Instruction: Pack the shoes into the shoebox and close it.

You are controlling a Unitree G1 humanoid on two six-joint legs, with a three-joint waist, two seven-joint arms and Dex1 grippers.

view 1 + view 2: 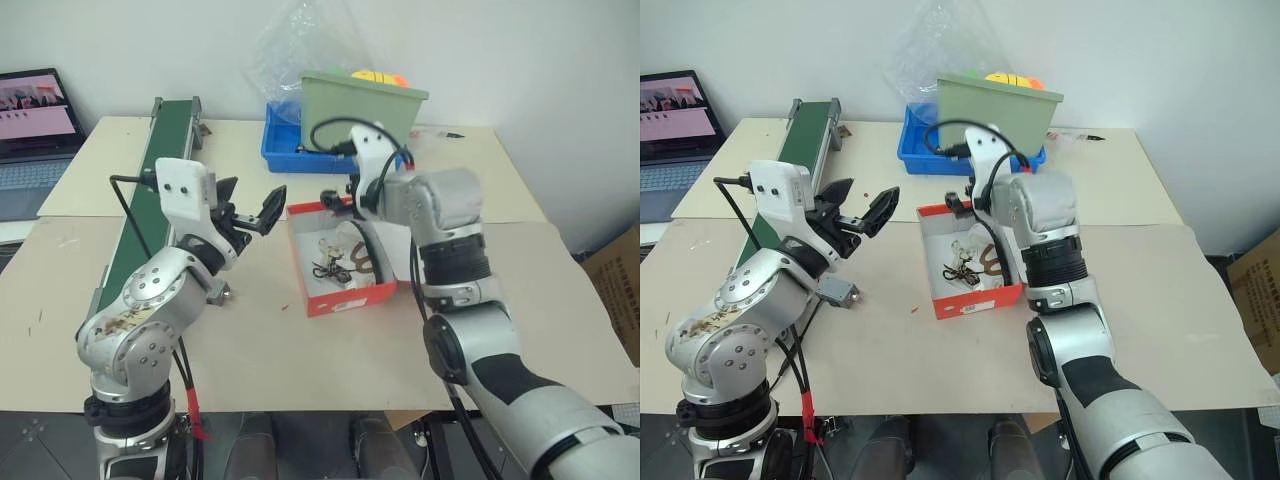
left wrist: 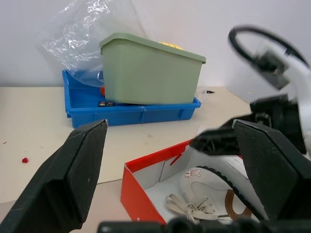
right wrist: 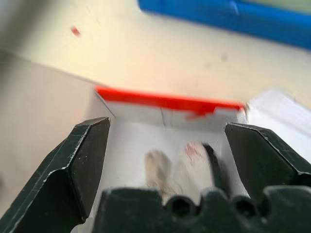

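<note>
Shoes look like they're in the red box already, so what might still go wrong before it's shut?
The dark laces sprawl loosely inside the shoebox; they might catch under the lid. The right gripper hangs open just over the shoes, so it might snag them or nudge the light box. The green bin and blue tray stand close behind, clear of the lid's swing.

A lab: conveyor belt (image 1: 150, 190), laptop (image 1: 35, 125) and bins on plain tables.
</note>
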